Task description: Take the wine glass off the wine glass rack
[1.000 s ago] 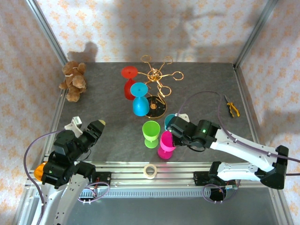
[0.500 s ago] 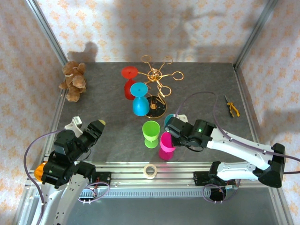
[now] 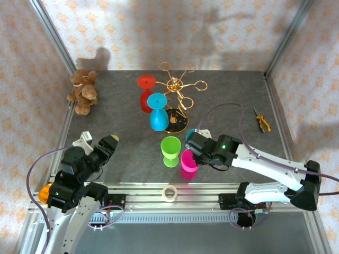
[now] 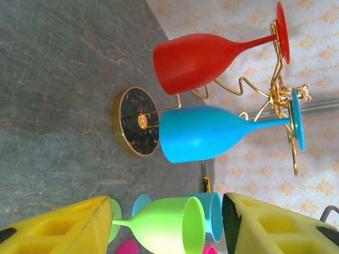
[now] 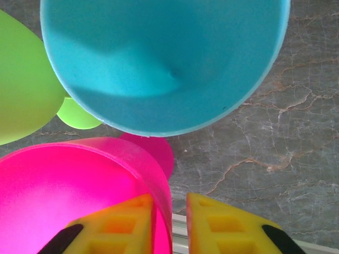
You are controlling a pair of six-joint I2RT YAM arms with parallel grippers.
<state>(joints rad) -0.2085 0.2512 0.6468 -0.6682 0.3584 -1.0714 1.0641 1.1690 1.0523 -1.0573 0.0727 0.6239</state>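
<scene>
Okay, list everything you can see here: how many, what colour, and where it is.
rack: 1, gold with a black base, far middle of the table
red glass: 1, red, hanging on the rack's left
blue glass: 1, blue, hanging on the rack, nearer side
green glass: 1, green, upright, table middle
teal glass: 1, teal, upright, right of green
pink glass: 1, pink, upright, nearest
teddy: 1, brown, far left
pliers: 1, yellow handles, right edge
tape roll: 1, pale, near rail
table: 1, grey
left tool: 1, yellow fingers, near left, open
right tool: 1, yellow fingers, straddling the pink rim
</scene>
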